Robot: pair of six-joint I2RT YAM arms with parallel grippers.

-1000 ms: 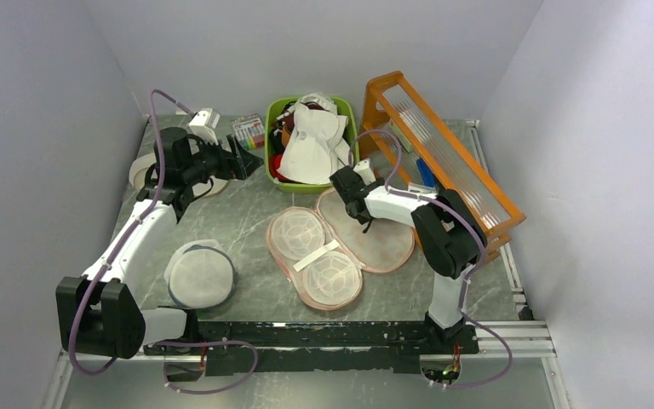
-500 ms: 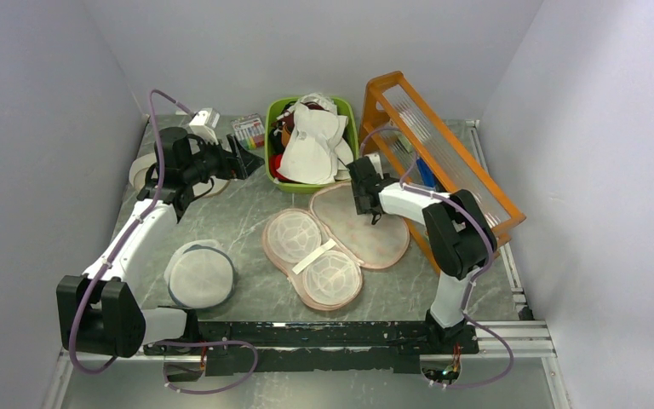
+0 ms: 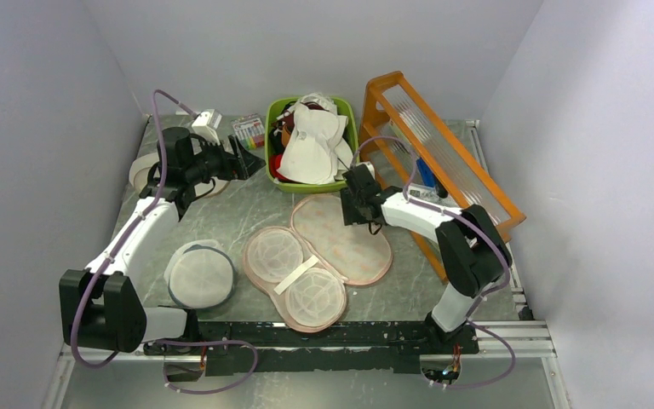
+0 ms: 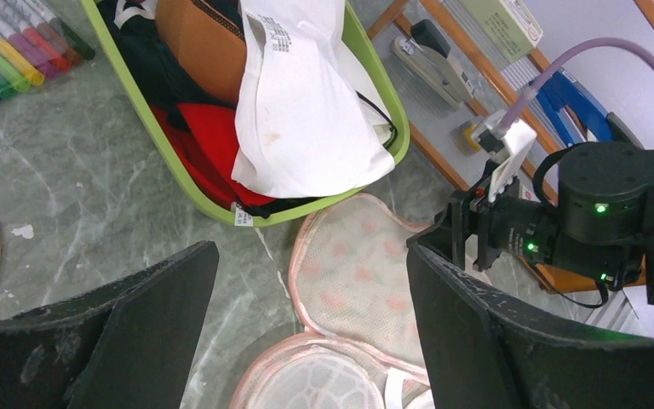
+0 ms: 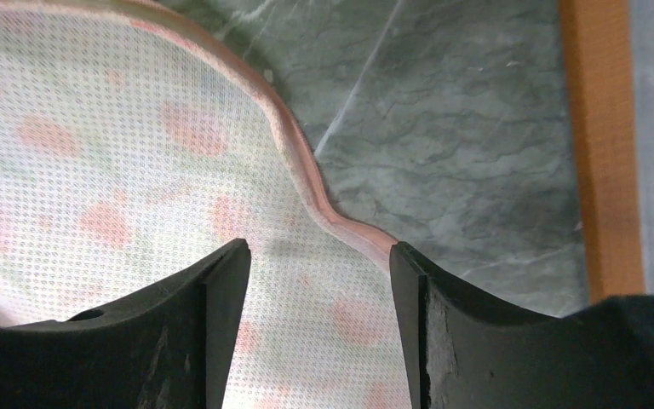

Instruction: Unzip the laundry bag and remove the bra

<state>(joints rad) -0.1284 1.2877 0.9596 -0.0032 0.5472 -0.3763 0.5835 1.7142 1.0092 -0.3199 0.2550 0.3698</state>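
The laundry bag (image 3: 341,243) lies unzipped and spread flat mid-table, its floral half on the right and its white-lined half (image 3: 294,277) on the left. My right gripper (image 3: 351,204) hangs open just over the floral half's back edge. In the right wrist view the printed mesh (image 5: 94,170) fills the gap at the gripper (image 5: 319,256), and the pink zip edge runs by the right finger. A white bra (image 3: 311,145) with moulded cups rests on top of the green basket (image 3: 271,128). My left gripper (image 3: 243,162) is wide open and empty left of the basket, looking at bra (image 4: 306,119) and bag (image 4: 358,273).
An orange rack (image 3: 443,153) stands at the right, close behind my right arm. A round white mesh disc (image 3: 200,277) lies front left, another disc (image 3: 140,175) at the far left edge. Markers (image 3: 249,130) lie beside the basket. Red and dark garments fill the basket under the bra.
The open laundry bag has slid left and toward the front edge. My right gripper has shifted over its back edge and its jaws have widened. The left arm has not moved.
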